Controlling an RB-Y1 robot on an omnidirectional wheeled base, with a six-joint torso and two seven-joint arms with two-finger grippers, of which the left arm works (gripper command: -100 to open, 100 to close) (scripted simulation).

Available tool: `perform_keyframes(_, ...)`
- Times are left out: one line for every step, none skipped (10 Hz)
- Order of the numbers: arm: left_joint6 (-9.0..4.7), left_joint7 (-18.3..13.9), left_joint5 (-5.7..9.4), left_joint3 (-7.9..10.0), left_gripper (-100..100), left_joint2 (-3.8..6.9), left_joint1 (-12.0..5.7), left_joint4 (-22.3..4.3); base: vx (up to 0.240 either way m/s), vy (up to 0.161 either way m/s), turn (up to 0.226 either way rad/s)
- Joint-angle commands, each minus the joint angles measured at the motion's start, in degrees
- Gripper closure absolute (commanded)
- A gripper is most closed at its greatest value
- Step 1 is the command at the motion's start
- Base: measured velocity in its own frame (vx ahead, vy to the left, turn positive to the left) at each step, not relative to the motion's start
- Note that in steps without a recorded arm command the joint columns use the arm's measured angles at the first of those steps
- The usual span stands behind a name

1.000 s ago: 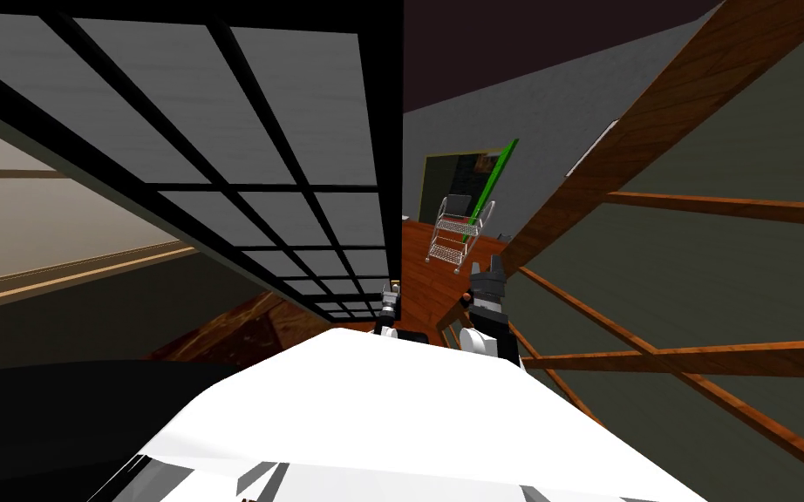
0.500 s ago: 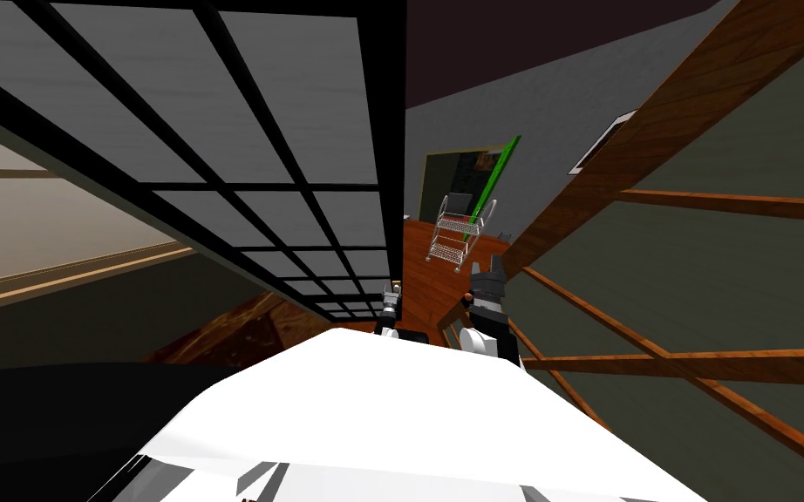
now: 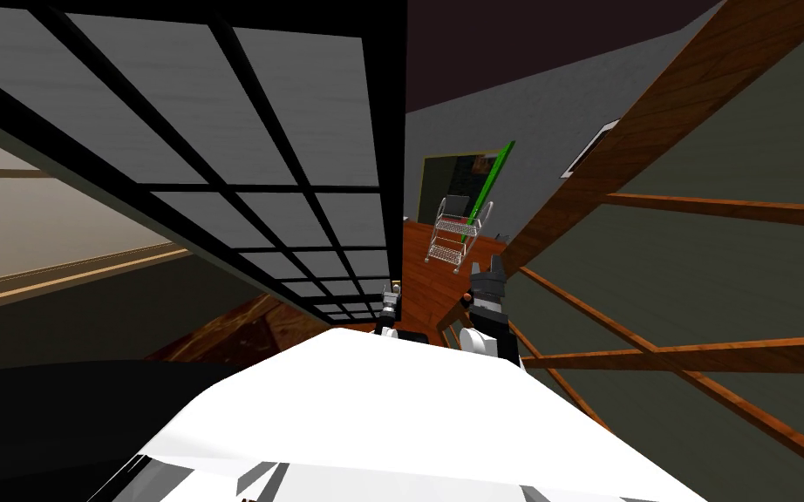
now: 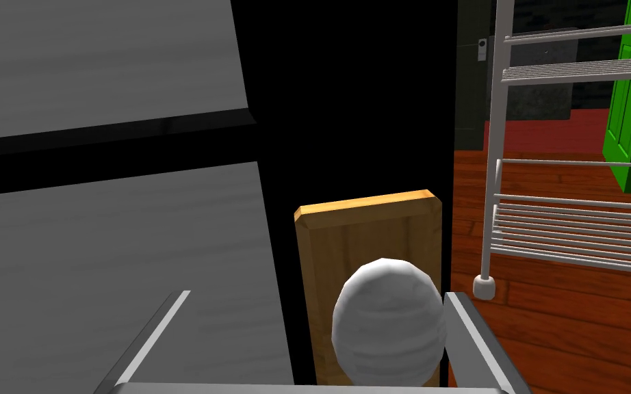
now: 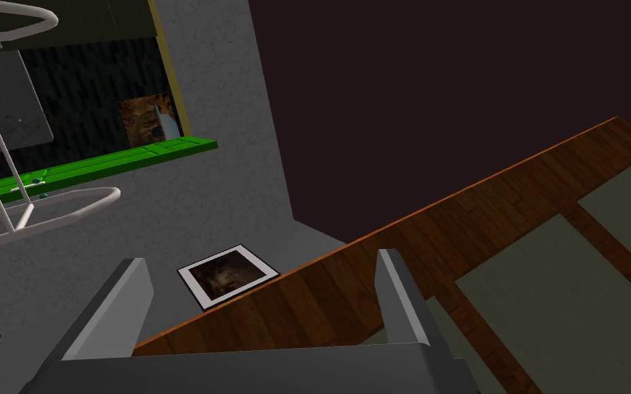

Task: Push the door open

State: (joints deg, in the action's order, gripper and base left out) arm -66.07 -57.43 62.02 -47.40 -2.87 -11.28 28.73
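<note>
in the head view the door [image 3: 304, 174], a black frame with grey panes, stands on our left, swung so that its free edge runs just above the left gripper [image 3: 391, 295]; its upper part is cut off by the picture's edge. the left gripper is too small here to read its fingers. the right gripper [image 3: 486, 272] is held up beside it, apart from the door. past both, a wire rack [image 3: 454, 231] stands on the wood floor [image 3: 422, 261] before a green door [image 3: 489, 187]. in the left wrist view the gripper's fingers are spread wide, and a white round knob [image 4: 388, 321] sits between them, close against one finger and well clear of the other. the gripper's body cuts off the knob's base, and the knob hides much of the wooden plate [image 4: 365, 232] behind it on the black frame. in the right wrist view the fingers stand apart with nothing between them.
</note>
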Motion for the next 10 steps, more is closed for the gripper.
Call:
perform_keyframes(0.86,2.9,0.74,1.24,100,2.69,2.25,2.9,0.007,0.005,-0.015)
perform_keyframes(0.86,3.1,0.74,1.24,100,2.69,2.25,5.7,-0.008,0.022,0.034)
perform_keyframes(0.86,3.1,0.74,1.24,100,2.69,2.25,5.7,-0.005,0.014,0.000)
perform_keyframes(0.86,3.1,0.74,1.24,100,2.69,2.25,5.7,-0.003,-0.009,0.012)
perform_keyframes(1.95,3.3,-0.17,1.84,100,2.33,2.14,5.9,-0.013,0.003,-0.143)
perform_keyframes(1.94,3.2,-0.21,2.05,100,2.44,2.13,5.9,-0.013,0.035,-0.121)
perform_keyframes(1.94,3.2,-0.21,2.05,100,2.44,2.13,5.9,-0.006,0.024,-0.003)
perform_keyframes(1.94,3.2,-0.21,2.05,100,2.44,2.13,5.9,-0.005,0.009,0.006)
perform_keyframes(1.94,3.2,-0.21,2.05,100,2.44,2.13,5.9,-0.005,0.011,-0.030)
perform_keyframes(1.93,3.2,-0.34,2.69,100,2.76,2.08,5.8,-0.013,0.013,-0.015)
